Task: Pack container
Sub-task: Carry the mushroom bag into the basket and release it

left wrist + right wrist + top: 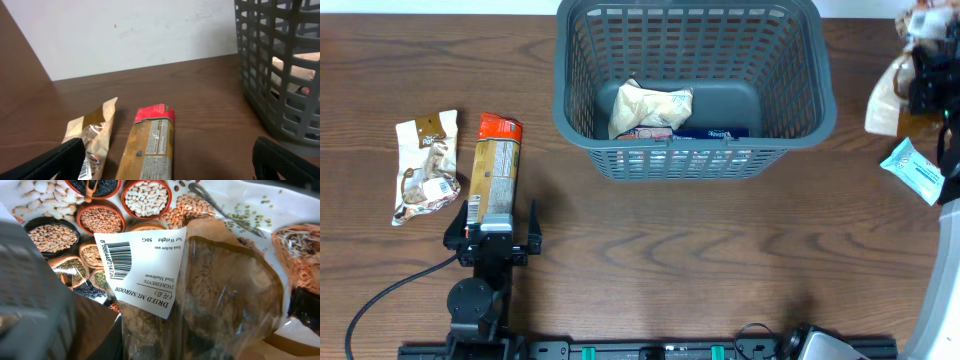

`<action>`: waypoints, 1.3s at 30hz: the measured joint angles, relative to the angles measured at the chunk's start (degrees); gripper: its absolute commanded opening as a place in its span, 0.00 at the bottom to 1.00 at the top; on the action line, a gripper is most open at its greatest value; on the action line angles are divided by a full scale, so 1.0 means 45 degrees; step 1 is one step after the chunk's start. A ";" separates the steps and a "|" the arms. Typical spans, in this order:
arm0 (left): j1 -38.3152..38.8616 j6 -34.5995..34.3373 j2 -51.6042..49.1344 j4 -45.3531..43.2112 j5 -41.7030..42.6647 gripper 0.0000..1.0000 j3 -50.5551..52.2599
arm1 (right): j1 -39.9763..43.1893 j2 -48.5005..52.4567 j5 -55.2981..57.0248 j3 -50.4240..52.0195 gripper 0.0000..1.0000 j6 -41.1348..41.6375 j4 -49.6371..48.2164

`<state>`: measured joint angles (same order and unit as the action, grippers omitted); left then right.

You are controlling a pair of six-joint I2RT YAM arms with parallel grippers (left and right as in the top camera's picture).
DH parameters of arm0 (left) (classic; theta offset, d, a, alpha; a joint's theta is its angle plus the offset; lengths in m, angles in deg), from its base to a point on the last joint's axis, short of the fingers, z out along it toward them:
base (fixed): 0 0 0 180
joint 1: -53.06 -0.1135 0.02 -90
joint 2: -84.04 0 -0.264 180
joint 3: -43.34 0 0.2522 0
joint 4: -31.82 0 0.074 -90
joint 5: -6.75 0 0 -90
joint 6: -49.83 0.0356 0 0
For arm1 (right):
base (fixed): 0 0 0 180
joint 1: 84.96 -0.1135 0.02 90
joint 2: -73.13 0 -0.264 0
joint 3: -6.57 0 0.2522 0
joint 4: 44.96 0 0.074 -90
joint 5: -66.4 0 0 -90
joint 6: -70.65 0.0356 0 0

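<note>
- The container, a dark grey lattice basket, sits at top centre of the overhead view on the wooden table.
- Inside it, a pale cream packet lies left of centre. A dark blue packet lies flat against the near wall.
- The left gripper, at lower left, has its fingers spread wide to either side of the near end of a tan packet with a red top, not touching it.
- A brown-and-white snack packet lies just left of that one.
- The right gripper is at the upper right edge, against a dried mushroom bag. Its fingers are closed on the bag.
- A light blue packet lies below it.
</note>
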<state>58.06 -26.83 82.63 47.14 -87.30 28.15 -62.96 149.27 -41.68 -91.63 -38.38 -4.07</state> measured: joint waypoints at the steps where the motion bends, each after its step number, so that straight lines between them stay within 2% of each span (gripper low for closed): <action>1: 0.0000 0.0000 0.0000 0.0019 0.0102 0.99 -0.0005 | -0.0340 -0.0005 0.0000 -0.0262 0.01 -0.0024 -0.0015; 5: 0.0000 0.0000 0.0000 0.0053 0.0291 0.99 -0.0010 | -0.1549 -0.0005 -0.0019 -0.0918 0.01 -0.0461 0.0000; 14: 0.0000 0.0000 -0.0010 0.0078 0.0486 0.99 -0.0015 | -0.5459 0.0073 -0.0306 -0.1549 0.00 -0.3633 0.0908; 22: 0.0000 0.0000 -0.0010 0.0078 0.0510 0.99 -0.0015 | -0.7703 0.0933 -0.0287 -0.1671 0.01 -0.6071 0.2472; 32: 0.0000 0.0000 -0.0019 0.0087 0.0651 0.99 -0.0015 | -0.8325 0.2822 0.0534 -0.1676 0.01 -0.7786 0.4323; 39: 0.0000 0.0000 -0.0019 0.0112 0.0869 0.99 -0.0015 | -0.8325 0.4138 0.0529 -0.1676 0.01 -0.8204 0.4949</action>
<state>58.06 -26.83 82.54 47.65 -83.39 28.08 -100.43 167.89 -39.30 -99.17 -75.30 18.20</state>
